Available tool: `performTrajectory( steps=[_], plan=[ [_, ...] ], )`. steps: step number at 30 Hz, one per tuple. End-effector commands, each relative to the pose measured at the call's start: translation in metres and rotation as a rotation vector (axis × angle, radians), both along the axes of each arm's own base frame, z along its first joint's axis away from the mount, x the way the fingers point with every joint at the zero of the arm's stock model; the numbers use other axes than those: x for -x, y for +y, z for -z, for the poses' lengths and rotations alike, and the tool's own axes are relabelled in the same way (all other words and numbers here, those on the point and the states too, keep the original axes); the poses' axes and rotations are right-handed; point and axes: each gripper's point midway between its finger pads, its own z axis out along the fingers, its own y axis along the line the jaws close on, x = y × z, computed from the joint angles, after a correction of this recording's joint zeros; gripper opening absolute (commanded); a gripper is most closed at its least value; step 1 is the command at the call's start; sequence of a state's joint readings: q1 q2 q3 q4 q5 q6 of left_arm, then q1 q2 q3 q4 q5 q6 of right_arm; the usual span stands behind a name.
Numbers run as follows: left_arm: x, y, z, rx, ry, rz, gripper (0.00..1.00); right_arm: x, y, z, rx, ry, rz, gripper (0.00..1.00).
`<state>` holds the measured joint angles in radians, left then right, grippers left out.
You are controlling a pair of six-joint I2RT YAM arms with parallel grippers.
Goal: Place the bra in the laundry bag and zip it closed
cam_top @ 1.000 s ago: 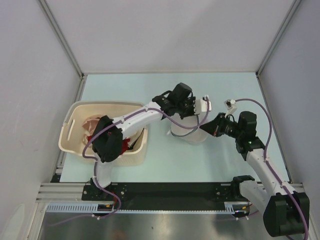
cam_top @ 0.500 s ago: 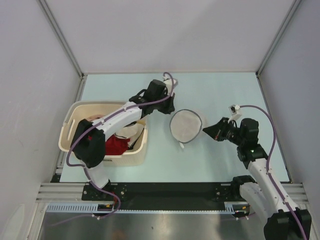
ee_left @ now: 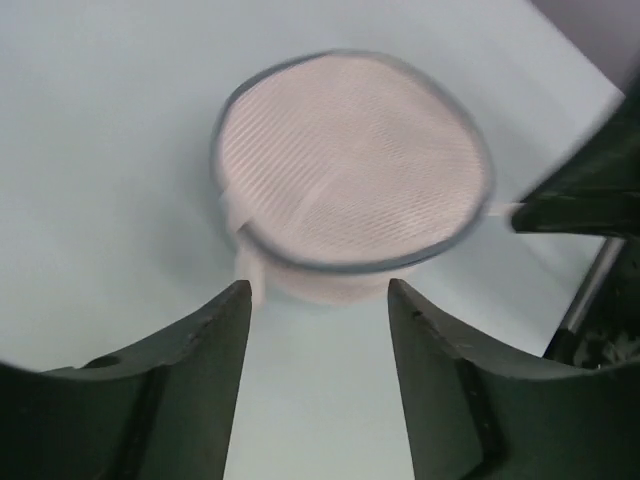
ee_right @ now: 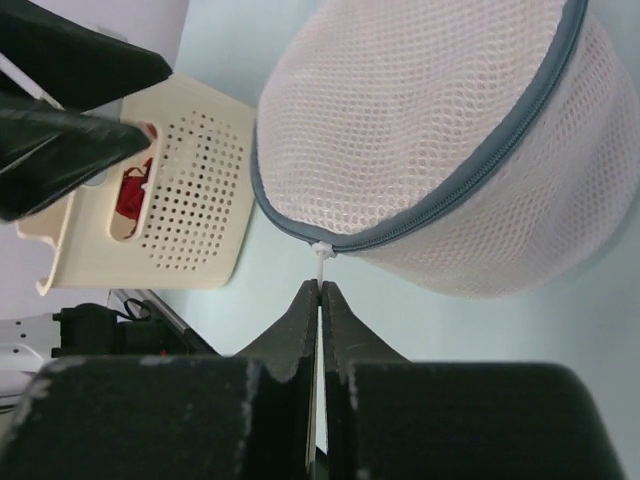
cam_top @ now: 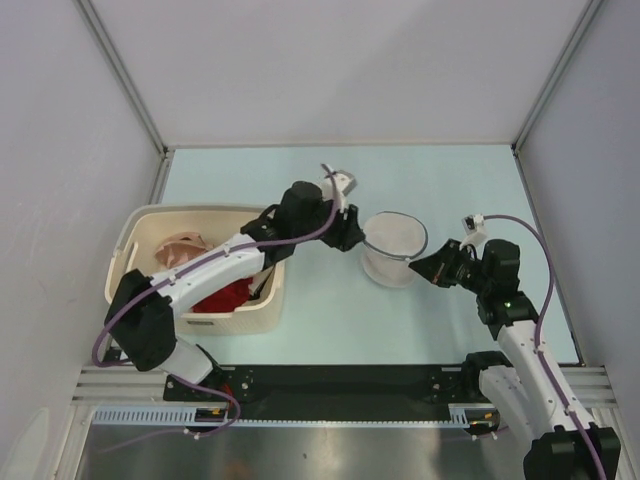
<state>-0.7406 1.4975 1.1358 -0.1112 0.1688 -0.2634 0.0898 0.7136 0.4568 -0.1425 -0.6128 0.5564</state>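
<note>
The laundry bag (cam_top: 393,246) stands as a white mesh dome with a grey zip rim between my two grippers; it also fills the left wrist view (ee_left: 350,170) and the right wrist view (ee_right: 450,140). The right gripper (cam_top: 426,266) is shut on the bag's white zip pull (ee_right: 320,262) at the rim. Just left of the bag, my left gripper (cam_top: 350,236) stands open with nothing between its fingers (ee_left: 318,300). The salmon-pink bra (cam_top: 180,248) lies in the back left of the cream basket (cam_top: 262,312).
A bright red garment (cam_top: 226,296) lies in the basket beside the bra, partly under my left arm. The perforated basket wall (ee_right: 165,200) shows behind the bag in the right wrist view. Grey walls enclose the table on three sides.
The left gripper has opened and now sits just left of the bag. The bag shifted slightly right and stands taller. The right gripper stays shut on the zip pull.
</note>
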Motion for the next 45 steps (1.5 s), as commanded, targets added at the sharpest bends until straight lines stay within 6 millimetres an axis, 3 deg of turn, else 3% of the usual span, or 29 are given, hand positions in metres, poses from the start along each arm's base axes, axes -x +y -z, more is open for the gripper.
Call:
performTrajectory(
  steps=[1,4,8,10,11,12,13,16,22,23,26,29,35,36,38,39,43,45],
  plan=[
    [0.013,-0.037,-0.101,-0.005,-0.469,0.370,0.71,-0.005,0.006,-0.042,0.019,-0.129,-0.079,0.00],
    [0.004,-0.044,-0.115,-0.004,-0.444,0.347,0.70,-0.005,0.007,-0.044,-0.002,-0.100,-0.072,0.00],
    [0.031,-0.059,-0.115,0.063,-0.438,0.404,0.62,-0.006,0.009,-0.044,-0.042,-0.049,-0.057,0.00],
    [0.045,-0.063,-0.109,0.063,-0.524,0.374,0.62,-0.004,0.010,-0.041,-0.078,0.006,-0.045,0.00],
    [0.049,-0.064,-0.092,0.020,-0.606,0.376,0.64,-0.002,0.010,-0.038,-0.093,0.036,-0.034,0.00],
    [0.059,-0.063,-0.097,0.014,-0.680,0.372,0.67,0.001,0.013,-0.038,-0.110,0.050,-0.046,0.00],
    [0.076,-0.070,-0.092,-0.010,-0.743,0.371,0.67,0.004,0.012,-0.037,-0.119,0.069,-0.038,0.00],
    [0.098,-0.070,-0.075,-0.055,-0.936,0.337,0.73,0.009,0.012,-0.038,-0.154,0.113,-0.007,0.00],
    [0.097,-0.083,-0.052,-0.142,-1.073,0.298,0.73,0.019,0.015,-0.038,-0.213,0.202,0.001,0.00],
    [0.093,-0.084,-0.057,-0.140,-1.092,0.269,0.73,0.020,0.016,-0.037,-0.222,0.218,0.003,0.00],
    [0.085,-0.087,-0.056,-0.155,-1.104,0.227,0.74,0.023,0.018,-0.039,-0.239,0.244,-0.002,0.07],
    [0.090,-0.092,-0.056,-0.143,-1.118,0.264,0.73,0.023,0.017,-0.041,-0.240,0.241,0.003,0.13],
    [0.111,-0.091,-0.047,-0.082,-1.062,0.363,0.68,0.020,0.008,-0.033,-0.234,0.287,0.091,0.67],
    [0.114,-0.086,-0.057,-0.048,-1.052,0.347,0.67,0.017,0.004,-0.031,-0.222,0.288,0.125,0.78],
    [0.120,-0.079,-0.058,0.004,-0.940,0.336,0.67,0.017,-0.003,-0.031,-0.191,0.296,0.167,0.87],
    [0.122,-0.074,-0.069,0.042,-0.902,0.312,0.66,0.016,-0.008,-0.027,-0.161,0.302,0.198,0.92],
    [0.130,-0.063,-0.079,0.141,-0.576,0.214,0.65,0.012,-0.013,-0.028,-0.072,0.284,0.176,0.89],
    [0.148,-0.065,-0.069,0.193,-0.374,0.229,0.63,0.009,-0.019,-0.031,0.023,0.256,0.147,0.86]
  ],
)
